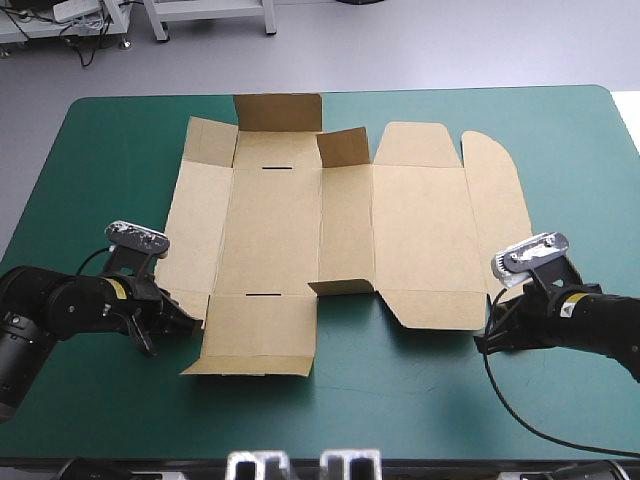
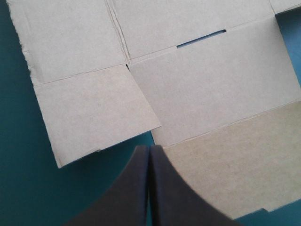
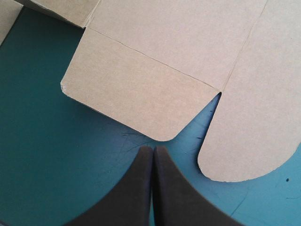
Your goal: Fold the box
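Observation:
The brown box (image 1: 340,220) lies as a cut sheet spread across the middle of the teal-green table. Two flaps on its far side, a wide one (image 1: 278,112) and a smaller one (image 1: 345,147), stand partly raised. My left gripper (image 1: 190,322) is shut with nothing in it, and hovers above the table at the sheet's near-left corner. In the left wrist view its tips (image 2: 149,149) show just short of the board (image 2: 211,94), between two near flaps. My right gripper (image 1: 490,335) is also shut, off the near-right corner. Its tips (image 3: 154,149) point at the notch between a rounded flap (image 3: 136,94) and the rounded end panel (image 3: 254,122).
The teal-green cover (image 1: 100,140) shows in a wide band at the left, right and front of the sheet, broadest at the left and along the front edge. The table's far edge runs just beyond the raised flaps. A small flap (image 1: 340,287) at the near middle is slightly lifted.

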Controlling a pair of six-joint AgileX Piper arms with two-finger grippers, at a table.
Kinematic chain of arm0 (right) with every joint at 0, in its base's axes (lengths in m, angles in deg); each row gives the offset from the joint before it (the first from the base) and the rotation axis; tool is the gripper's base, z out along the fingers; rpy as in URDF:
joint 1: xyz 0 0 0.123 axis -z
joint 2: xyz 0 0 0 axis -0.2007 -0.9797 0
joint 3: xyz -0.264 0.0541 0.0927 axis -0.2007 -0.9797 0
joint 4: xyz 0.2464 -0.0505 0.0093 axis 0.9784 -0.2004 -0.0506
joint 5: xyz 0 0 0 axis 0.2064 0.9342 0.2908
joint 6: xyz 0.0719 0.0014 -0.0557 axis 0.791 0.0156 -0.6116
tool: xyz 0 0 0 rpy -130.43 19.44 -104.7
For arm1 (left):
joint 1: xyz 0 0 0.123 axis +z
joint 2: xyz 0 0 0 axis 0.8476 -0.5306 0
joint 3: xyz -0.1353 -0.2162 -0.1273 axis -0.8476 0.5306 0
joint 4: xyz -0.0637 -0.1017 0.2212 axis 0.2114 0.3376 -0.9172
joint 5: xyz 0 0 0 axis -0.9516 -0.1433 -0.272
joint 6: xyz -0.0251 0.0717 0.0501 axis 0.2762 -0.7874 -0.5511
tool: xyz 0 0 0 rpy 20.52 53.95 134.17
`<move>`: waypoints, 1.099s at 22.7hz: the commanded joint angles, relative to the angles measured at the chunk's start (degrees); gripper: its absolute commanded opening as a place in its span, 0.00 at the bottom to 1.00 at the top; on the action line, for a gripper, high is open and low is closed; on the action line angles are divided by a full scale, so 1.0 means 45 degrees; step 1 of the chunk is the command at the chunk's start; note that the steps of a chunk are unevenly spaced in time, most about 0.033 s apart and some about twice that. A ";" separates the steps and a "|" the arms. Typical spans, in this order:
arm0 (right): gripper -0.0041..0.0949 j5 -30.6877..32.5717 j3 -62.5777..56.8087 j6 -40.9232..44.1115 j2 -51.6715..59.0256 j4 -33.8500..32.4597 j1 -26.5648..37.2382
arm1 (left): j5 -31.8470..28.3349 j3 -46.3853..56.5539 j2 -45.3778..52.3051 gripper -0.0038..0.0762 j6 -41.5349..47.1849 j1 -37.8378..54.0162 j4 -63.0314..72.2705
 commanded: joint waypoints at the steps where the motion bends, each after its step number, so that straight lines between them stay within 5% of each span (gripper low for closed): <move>1: 0.02 -0.0676 0.0324 -0.0106 0.0119 0.0165 0.0030 | -0.0523 -0.0298 0.0199 0.04 0.0066 -0.0031 0.0219; 25: 0.02 -0.0650 0.0324 -0.0194 0.0119 0.0165 0.0030 | -0.0603 -0.0298 0.0141 0.04 0.0033 -0.0031 0.1324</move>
